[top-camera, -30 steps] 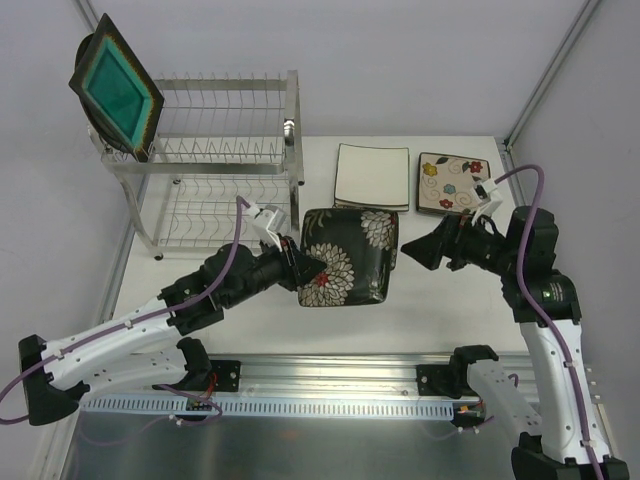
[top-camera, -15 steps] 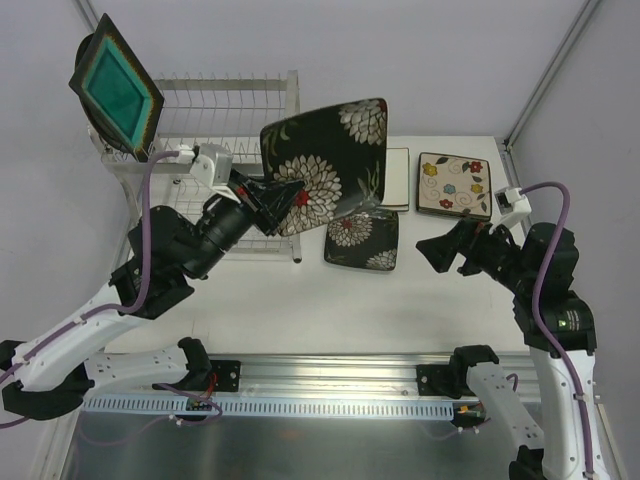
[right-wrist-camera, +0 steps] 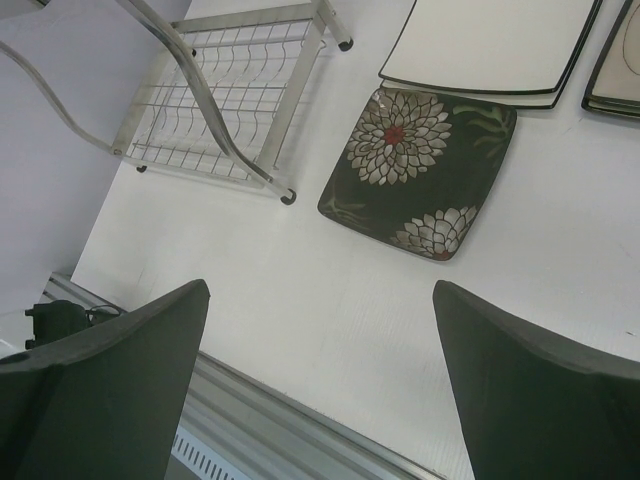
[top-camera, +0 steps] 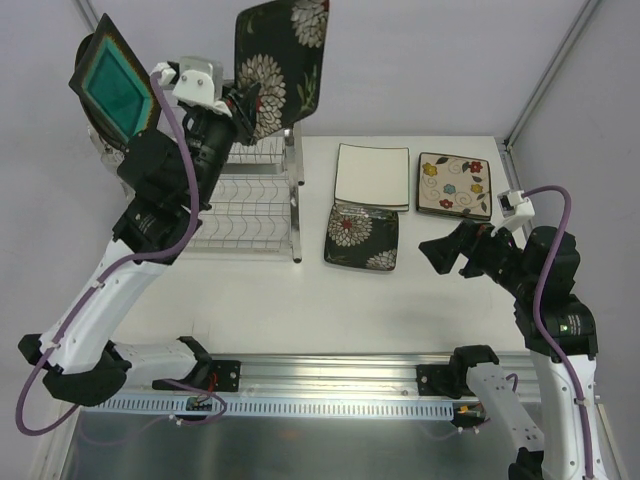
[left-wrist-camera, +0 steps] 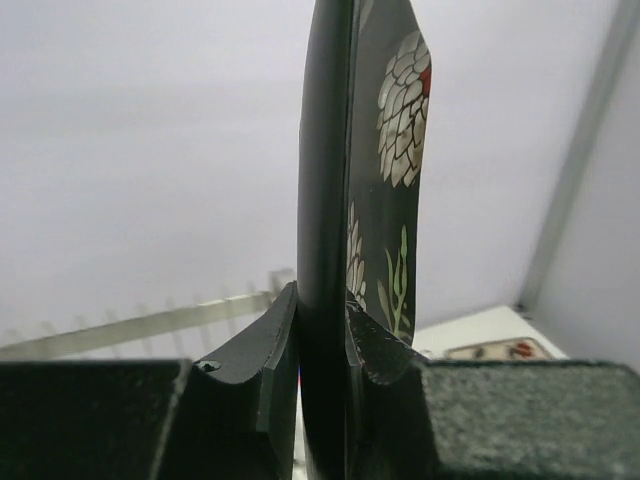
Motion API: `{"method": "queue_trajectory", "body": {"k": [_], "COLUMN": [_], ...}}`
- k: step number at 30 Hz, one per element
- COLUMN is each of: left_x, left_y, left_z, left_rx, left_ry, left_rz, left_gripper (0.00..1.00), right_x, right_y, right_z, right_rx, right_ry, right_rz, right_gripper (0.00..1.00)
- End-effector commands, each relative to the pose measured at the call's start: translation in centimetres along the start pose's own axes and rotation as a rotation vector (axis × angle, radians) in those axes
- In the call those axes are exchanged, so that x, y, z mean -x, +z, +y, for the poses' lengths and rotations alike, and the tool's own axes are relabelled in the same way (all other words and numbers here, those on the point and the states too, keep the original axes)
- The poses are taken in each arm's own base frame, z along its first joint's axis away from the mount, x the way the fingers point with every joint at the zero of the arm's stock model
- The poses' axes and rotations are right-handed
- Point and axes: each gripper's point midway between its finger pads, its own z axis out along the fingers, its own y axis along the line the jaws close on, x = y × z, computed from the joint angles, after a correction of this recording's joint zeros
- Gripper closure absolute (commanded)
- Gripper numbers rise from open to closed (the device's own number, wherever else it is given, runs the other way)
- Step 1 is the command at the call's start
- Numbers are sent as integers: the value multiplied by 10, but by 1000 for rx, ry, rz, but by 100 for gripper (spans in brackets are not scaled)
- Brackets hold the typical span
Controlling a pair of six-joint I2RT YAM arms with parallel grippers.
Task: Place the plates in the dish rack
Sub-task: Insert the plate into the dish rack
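**While Clamped in Left Gripper (top-camera: 243, 103), Stands on Edge Over Rack (top-camera: 245, 215)**

Grips black plate (top-camera: 280, 60) by its lower edge, jaws drawn nearly together on the rim. Presses one finger (left-wrist-camera: 250, 350) to the plain back and the other to the flowered face, as seen from the left wrist. Holds it on edge, close to upright, raised high over the right end of the rack's upper tier. Touches no wire with it. Turns the patterned face toward the overhead camera.

Shows teal plate (top-camera: 112, 88) propped on edge at the rack's upper left corner, leaning, teal face toward the same camera.

Counts at least five more plates lying flat on the table (top-camera: 300, 300), right of the rack. Places second black plate (top-camera: 362, 235) nearest the rack, close to its right foot. Places white stack (top-camera: 372, 177) directly behind that one, edges touching or nearly so. Places flowered stack (top-camera: 454, 185) just beside the white one, farther right.

Has right gripper (top-camera: 432, 255) well above the table on the right side, jaws spread wide with nothing between them. Points toward the second black plate, well apart from it. Frames that plate between both fingers in the right wrist view, with the rack's lower tier beyond it.
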Motion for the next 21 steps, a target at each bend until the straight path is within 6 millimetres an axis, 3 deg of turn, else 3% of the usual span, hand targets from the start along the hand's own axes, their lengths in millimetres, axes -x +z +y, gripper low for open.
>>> {"method": "queue_trajectory", "body": {"k": [1, 12, 21], "left_x": [111, 140, 120], "left_y": [-11, -24, -36], "left_z": [48, 135, 188], "left_rx": [122, 384, 529], "left_ry": [3, 169, 277], "left_rz": [-317, -416, -405], "left_gripper": [100, 100, 100], "right_x": [4, -5, -14], "right_y": [-2, 7, 11], "right_z": [5, 6, 5], "right_rx": [18, 43, 38], "right_ry": [-28, -51, -74], "right_rz": [-16, 35, 69], "right_gripper": [1, 0, 0]}}
